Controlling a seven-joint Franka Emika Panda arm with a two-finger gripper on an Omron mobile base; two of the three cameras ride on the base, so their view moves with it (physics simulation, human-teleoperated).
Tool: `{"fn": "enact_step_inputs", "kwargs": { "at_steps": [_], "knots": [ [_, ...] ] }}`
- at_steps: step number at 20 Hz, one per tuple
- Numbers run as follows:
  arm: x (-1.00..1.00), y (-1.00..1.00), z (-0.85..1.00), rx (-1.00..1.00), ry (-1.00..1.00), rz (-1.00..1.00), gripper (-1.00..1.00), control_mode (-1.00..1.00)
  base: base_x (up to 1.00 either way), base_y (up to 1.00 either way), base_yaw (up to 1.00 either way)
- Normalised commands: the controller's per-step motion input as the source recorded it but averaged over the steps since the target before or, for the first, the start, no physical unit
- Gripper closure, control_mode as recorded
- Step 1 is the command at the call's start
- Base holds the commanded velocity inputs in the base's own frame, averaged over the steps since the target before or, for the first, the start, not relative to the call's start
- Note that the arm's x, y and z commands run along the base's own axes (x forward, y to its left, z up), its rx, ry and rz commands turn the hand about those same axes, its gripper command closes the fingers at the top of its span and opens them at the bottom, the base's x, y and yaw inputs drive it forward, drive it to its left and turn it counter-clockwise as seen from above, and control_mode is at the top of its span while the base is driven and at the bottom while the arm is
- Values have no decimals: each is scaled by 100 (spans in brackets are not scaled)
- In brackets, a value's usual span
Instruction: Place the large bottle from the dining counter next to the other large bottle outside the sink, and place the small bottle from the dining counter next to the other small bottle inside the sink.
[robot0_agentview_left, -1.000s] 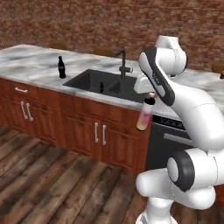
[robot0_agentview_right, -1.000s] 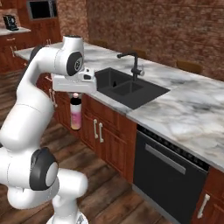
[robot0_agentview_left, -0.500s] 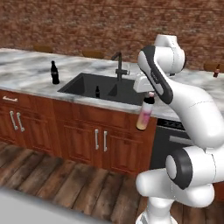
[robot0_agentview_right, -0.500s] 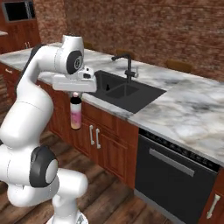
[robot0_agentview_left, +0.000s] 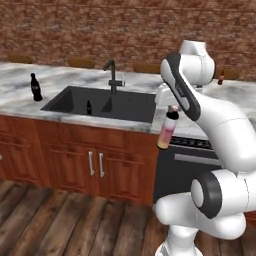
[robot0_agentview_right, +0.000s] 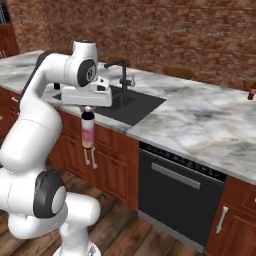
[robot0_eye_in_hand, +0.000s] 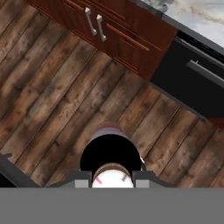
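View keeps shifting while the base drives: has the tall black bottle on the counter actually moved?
No. The tall black bottle stands on the counter just left of the sink, by its left edge, as before; the camera shifted, not the bottle.

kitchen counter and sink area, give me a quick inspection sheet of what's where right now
surface: marbled counter with a black sink set in it, faucet behind the basin.
job's things: pink bottle hangs upright from the hand, over the floor in front of the cabinets; tall black bottle stands on the counter left of the sink; tiny black bottle stands inside the basin; small red-brown bottle stands on the far counter.
clutter: nothing seen.
hand: hand shut on the pink bottle's cap end.
cables: nothing seen.
surroundings: brick wall, wood cabinets, black dishwasher, plank floor.
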Motion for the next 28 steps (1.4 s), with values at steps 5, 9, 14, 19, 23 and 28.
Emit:
{"fn": "enact_step_inputs", "kwargs": {
  "at_steps": [5,9,14,19,23,28],
  "knots": [
    [0,0,0,0,0,0,100,100,100,28,-5],
    [0,0,0,0,0,0,100,100,99,0,0],
    [0,0,0,0,0,0,100,100,95,0,0],
    [0,0,0,0,0,0,100,100,71,49,-20],
    [0,0,0,0,0,0,100,100,75,87,-36],
    [0,0,0,0,0,0,100,100,19,100,-37]
  ]
}}
